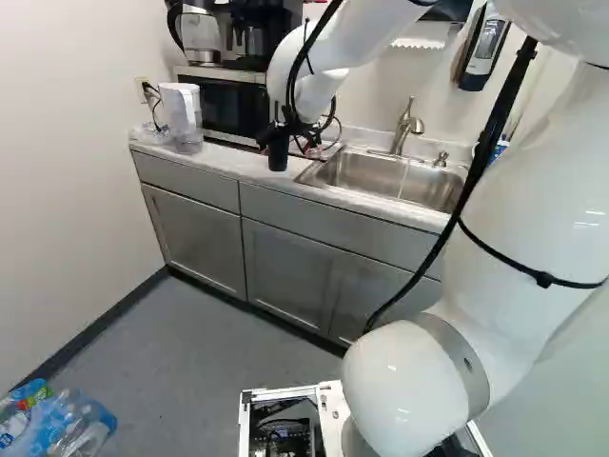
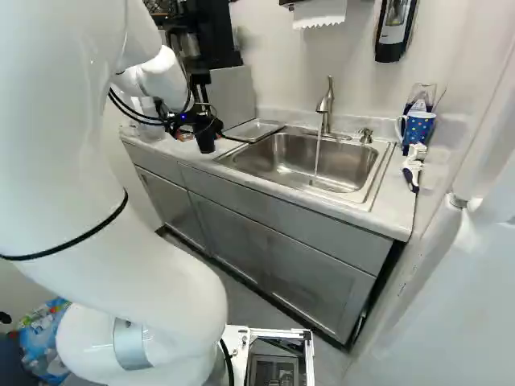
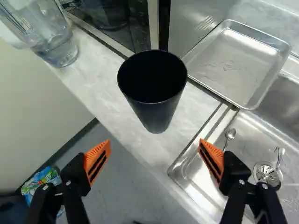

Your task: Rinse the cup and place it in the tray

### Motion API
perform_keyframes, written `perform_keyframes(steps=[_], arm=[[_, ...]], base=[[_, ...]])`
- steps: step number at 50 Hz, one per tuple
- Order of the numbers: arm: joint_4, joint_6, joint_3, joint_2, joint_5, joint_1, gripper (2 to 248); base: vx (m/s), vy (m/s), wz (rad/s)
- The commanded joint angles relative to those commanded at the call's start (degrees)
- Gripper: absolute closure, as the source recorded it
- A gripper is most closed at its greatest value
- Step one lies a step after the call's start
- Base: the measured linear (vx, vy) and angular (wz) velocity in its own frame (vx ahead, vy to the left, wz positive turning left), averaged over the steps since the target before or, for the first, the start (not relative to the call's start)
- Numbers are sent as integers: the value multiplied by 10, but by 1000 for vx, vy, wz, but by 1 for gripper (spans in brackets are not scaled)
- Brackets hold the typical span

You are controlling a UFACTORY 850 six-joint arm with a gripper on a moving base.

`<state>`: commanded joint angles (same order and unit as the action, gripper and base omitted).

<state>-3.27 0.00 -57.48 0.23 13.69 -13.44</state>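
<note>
In the right base view my gripper (image 2: 181, 121) is at the counter, close by the black cup (image 2: 206, 135). My gripper (image 3: 154, 156) stands open in the wrist view, with nothing between its orange pads. Ahead of the fingers, the black cup (image 3: 156, 109) is upright on the counter near its front edge, its dark mouth showing. A shallow metal tray (image 3: 233, 60) lies beyond the cup, on the sink side. From the faucet (image 2: 325, 106) a thin stream of water runs into the steel sink (image 2: 282, 153).
Spoons (image 3: 230, 135) lie in the sink near the drain. A clear pitcher (image 3: 60, 46) stands on the counter, across the cup from the sink. A microwave (image 1: 228, 105) is behind the counter's left part. A blue dotted mug (image 2: 417, 129) and a brush (image 2: 413, 167) are right of the sink.
</note>
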Motion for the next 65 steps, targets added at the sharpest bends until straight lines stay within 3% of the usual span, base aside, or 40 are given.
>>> perform_keyframes(steps=[23,65], arm=[[0,0,0,0,-20,0,3],[0,0,27,-16,-149,-3,3]], base=[[0,0,0],[0,0,0]])
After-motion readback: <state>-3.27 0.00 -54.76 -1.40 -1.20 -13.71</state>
